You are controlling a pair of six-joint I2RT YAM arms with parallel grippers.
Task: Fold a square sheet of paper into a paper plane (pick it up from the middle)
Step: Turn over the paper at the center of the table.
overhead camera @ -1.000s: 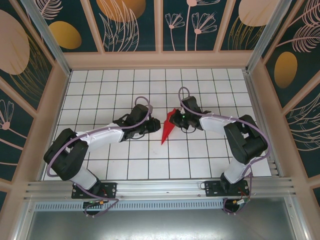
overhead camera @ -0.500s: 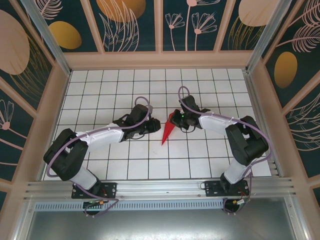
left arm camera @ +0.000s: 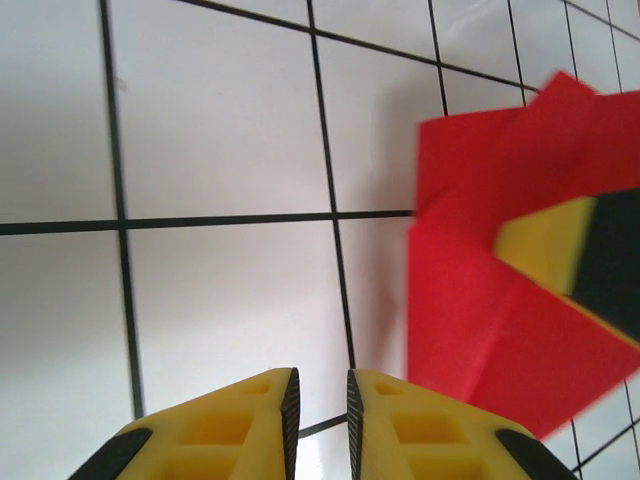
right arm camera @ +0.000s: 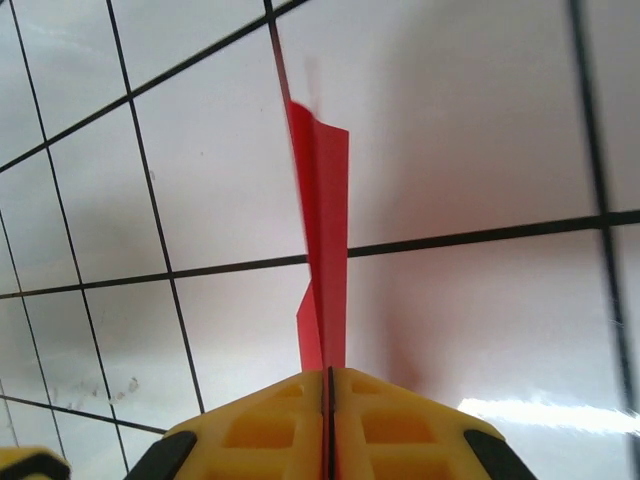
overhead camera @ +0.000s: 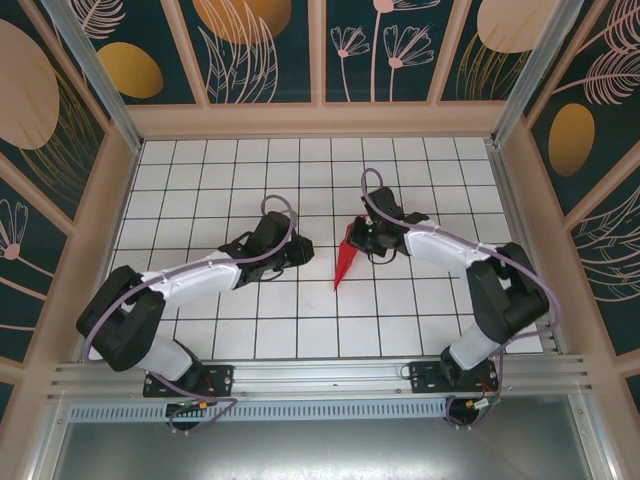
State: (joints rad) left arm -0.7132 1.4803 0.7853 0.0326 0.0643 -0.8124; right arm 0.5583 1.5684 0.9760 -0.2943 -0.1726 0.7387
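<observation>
From the right wrist, the right hand (right arm camera: 328, 398) sits at the bottom edge with its yellow pads pressed together on the paper plane (right arm camera: 326, 230). The plane runs edge-on from the pinch toward 12 o'clock as a thin red blade (a small flap juts out low on its 9 o'clock side). The top view is too coarse for that pinch but gives the whole shape: a narrow red dart over the middle of the white gridded bench (overhead camera: 230, 170), its wide end at the right hand and its tip pointing to about 7 o'clock, toward the arm bases; whether the tip touches the bench I cannot tell. From the left wrist, the left hand (left arm camera: 318, 420) shows two yellow pads a thin slit apart with only bench tile between them, gripping nothing. Beyond them, toward 2 o'clock, the plane's broad red end shows its folded layers, and a yellow-and-black fingertip (left arm camera: 545, 245) of the right hand lies against it. From above, the left hand stands at the plane's 9 o'clock, near it but apart.
</observation>
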